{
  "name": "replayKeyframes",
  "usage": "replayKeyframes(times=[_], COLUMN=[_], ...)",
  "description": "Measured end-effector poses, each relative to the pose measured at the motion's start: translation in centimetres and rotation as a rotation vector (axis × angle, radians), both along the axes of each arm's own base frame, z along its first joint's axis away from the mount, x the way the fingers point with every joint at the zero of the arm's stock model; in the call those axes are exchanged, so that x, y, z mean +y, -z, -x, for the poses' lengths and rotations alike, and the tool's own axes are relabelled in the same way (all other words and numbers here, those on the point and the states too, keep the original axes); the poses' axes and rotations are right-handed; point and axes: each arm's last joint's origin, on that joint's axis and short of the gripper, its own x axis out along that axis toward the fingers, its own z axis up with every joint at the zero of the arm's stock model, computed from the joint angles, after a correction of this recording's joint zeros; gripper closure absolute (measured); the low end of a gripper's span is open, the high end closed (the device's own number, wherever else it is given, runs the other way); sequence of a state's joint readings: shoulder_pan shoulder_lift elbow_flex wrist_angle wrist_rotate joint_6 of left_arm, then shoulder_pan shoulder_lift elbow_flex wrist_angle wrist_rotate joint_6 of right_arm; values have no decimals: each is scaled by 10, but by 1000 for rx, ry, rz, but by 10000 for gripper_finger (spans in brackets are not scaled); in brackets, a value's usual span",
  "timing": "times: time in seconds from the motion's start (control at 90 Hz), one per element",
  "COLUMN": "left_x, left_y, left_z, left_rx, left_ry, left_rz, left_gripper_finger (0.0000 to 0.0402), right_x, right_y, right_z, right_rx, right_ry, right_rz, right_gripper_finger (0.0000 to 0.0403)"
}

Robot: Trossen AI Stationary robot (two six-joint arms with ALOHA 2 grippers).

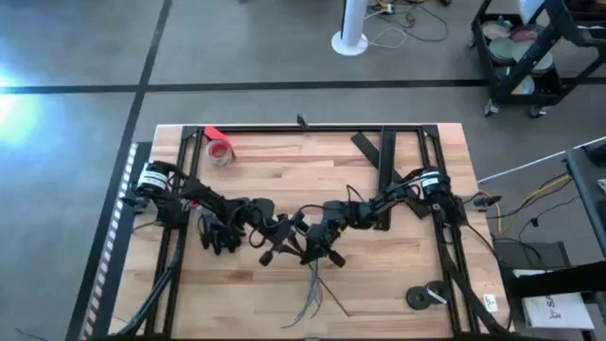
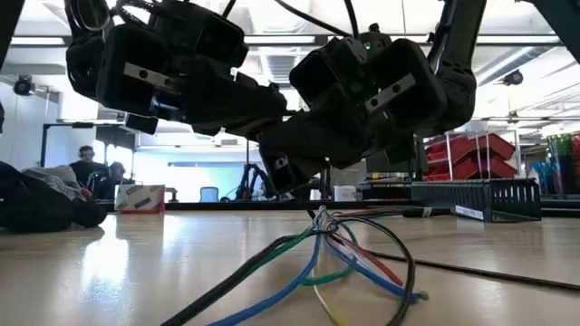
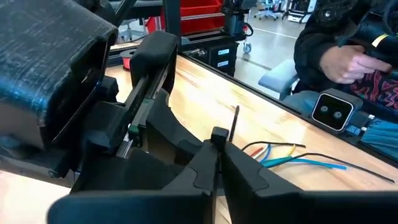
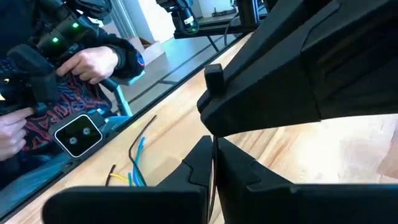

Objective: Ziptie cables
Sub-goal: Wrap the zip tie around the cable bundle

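Both grippers met over the middle of the table [image 1: 398, 294]. The left gripper [image 1: 275, 248] and the right gripper [image 1: 320, 248] hung close together, just above the bundled end of the cables [image 1: 315, 289].

**Gripper state.** In each wrist view, that arm's fingers [image 3: 214, 155] were pressed together on a thin dark strip. This was judged to be the ziptie [image 3: 234, 122], whose free end stood up between the two grippers. The right fingers [image 4: 205, 163] closed on the same kind of thin line.

**Cable position.** The cables lay on the table below the grippers. Their gathered end rose slightly toward the grippers in the low view. Their loose coloured ends fanned toward the near edge. Whether the ziptie passed around the bundle could not be told.

**Risks.**
- The strip could slip from either grip, because it is very thin and smooth.
- The loop could close on only some wires, because the bundle was loose and splayed.
- The grippers could collide, because they worked almost touching.

A person's hands [image 4: 93, 62] showed beyond the near table edge.
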State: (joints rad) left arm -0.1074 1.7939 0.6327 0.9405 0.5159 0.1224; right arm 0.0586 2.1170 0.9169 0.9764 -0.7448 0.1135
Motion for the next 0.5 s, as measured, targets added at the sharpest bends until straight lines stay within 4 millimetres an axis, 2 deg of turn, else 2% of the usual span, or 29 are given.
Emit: replayKeyframes(times=[0.5], left_x=[0], left_y=[0], left_z=[0], left_rx=[3], left_ry=[15], left_rz=[7], left_gripper_finger=[401], right_x=[0], right_y=[0], right_z=[0], right_rx=[2], right_ry=[1], right_rz=[-1], right_gripper_finger=[403])
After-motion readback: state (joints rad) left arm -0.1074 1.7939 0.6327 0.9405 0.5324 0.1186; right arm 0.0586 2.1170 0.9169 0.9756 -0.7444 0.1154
